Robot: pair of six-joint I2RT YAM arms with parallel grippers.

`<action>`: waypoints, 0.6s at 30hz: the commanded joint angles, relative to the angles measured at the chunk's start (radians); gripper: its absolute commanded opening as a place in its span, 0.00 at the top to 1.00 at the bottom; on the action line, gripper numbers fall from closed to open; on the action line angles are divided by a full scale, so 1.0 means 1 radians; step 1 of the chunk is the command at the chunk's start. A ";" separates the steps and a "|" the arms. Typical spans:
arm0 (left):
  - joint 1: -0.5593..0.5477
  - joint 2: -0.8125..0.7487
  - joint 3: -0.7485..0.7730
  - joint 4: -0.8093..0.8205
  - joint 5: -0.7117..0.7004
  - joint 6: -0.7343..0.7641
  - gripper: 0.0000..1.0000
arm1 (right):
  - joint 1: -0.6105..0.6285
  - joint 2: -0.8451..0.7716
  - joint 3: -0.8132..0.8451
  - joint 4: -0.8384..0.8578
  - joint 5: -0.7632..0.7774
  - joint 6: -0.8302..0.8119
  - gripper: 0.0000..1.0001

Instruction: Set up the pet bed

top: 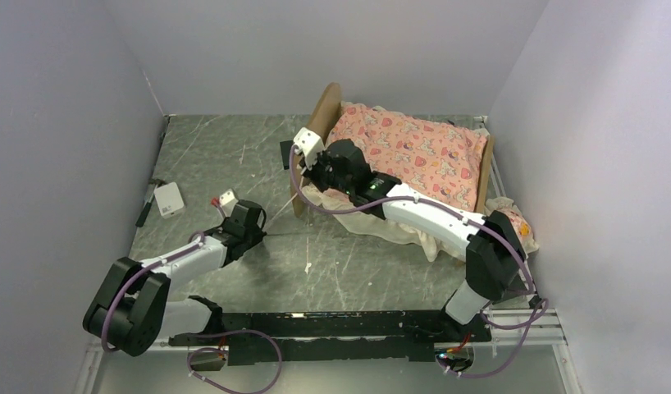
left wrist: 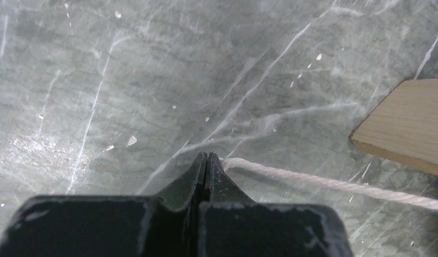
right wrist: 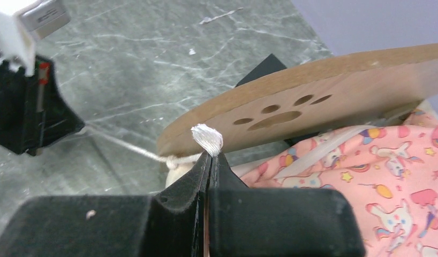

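The pet bed (top: 327,112) stands at the back right, its light-wood headboard with the paw-print cutout (right wrist: 281,115) close in the right wrist view. A pink cartoon-print mattress (top: 414,152) lies on it. My right gripper (top: 314,182) is at the near end of the headboard and is shut (right wrist: 209,158) on the frayed end of a white rope (right wrist: 206,139), which is knotted just below. The rope (left wrist: 334,184) runs taut across the floor to my left gripper (top: 264,232), which is shut (left wrist: 207,158) with the rope coming out at its tip. A wooden corner of the bed (left wrist: 409,126) shows at the right of the left wrist view.
A small white box (top: 169,199) and a dark-handled hammer (top: 145,205) lie at the left. A pink frilled pillow (top: 517,223) lies by the right wall. White ruffled cloth (top: 357,220) hangs under my right arm. Walls close in on three sides.
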 commanded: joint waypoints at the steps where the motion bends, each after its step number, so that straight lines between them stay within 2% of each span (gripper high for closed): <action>1: 0.009 0.012 -0.037 -0.017 0.018 -0.064 1.00 | -0.035 0.019 0.122 0.070 0.049 -0.023 1.00; 6: 0.009 0.032 -0.081 -0.019 0.068 -0.131 1.00 | -0.081 0.057 0.142 0.089 0.077 -0.001 1.00; 11: 0.009 0.030 -0.130 -0.022 0.106 -0.199 1.00 | -0.140 0.079 0.153 0.097 0.028 0.081 1.00; 14: 0.009 -0.044 -0.156 -0.062 0.095 -0.243 1.00 | -0.143 0.075 0.145 0.086 -0.023 0.106 1.00; 18: 0.009 -0.192 -0.130 -0.201 0.019 -0.212 1.00 | -0.145 0.051 0.073 0.131 -0.012 0.134 1.00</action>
